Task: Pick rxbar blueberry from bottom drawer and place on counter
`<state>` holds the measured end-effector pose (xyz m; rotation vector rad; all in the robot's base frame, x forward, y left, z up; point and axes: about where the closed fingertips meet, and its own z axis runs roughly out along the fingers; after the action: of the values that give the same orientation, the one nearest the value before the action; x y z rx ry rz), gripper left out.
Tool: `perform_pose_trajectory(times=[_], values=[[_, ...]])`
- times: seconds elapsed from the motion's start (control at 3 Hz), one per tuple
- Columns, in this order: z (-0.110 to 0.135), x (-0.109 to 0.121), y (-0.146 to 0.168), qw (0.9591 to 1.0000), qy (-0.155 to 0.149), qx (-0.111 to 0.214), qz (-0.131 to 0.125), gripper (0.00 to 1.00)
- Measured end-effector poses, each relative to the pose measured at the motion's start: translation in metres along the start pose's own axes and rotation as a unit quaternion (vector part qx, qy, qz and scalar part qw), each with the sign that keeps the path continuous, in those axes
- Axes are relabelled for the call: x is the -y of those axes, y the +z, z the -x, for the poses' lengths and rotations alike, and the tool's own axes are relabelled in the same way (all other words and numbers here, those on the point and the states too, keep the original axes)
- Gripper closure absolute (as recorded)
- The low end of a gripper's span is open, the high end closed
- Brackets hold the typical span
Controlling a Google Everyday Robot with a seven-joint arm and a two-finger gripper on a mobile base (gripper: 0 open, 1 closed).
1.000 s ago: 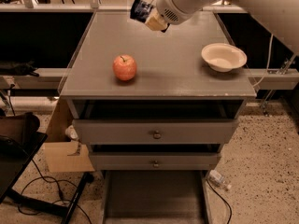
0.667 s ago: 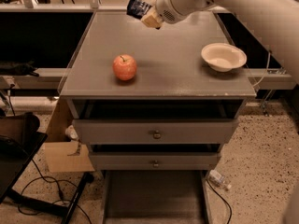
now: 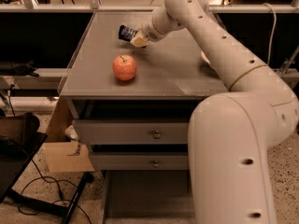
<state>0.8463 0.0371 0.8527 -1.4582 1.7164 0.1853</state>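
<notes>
1. Locating the gripper (image 3: 133,36) low over the far half of the counter (image 3: 177,76), at about 12 o'clock from the apple (image 3: 124,67) and clear of it.
2. Clamped on the rxbar blueberry (image 3: 124,32). Fingers pressed onto the dark wrapper, bar poking out toward 9 o'clock from the wrist.
3. Looking at the bottom drawer (image 3: 149,190), pulled out at 6 o'clock of the cabinet. Only plain grey floor in the visible part, with the right side hidden behind the arm (image 3: 233,125).
4. Judging the pick as done, since the bar is out of the drawer and up at counter level.
5. Judging the carry as essentially done too, with the bar already over the target surface and no longer over the floor or the drawer.
6. Cannot tell whether the wrapper touches the counter or hangs just above it.
7. Left to do: set the bar down flat, open the fingers, then back the arm away without dragging it.
8. Plenty of bare counter under and around the bar, so no need to go near the apple.
9. Ignoring the two knobbed drawers (image 3: 154,134) between counter and bottom drawer — not involved.
</notes>
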Motion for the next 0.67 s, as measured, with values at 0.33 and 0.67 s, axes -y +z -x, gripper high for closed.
perform_pose_trajectory(times=[0.33, 0.67], values=[[-0.0022, 0.0108, 0.0017, 1.0000, 0.003, 0.004, -0.008, 0.81], [-0.0016, 0.0094, 0.0018, 1.0000, 0.003, 0.004, -0.007, 0.58]])
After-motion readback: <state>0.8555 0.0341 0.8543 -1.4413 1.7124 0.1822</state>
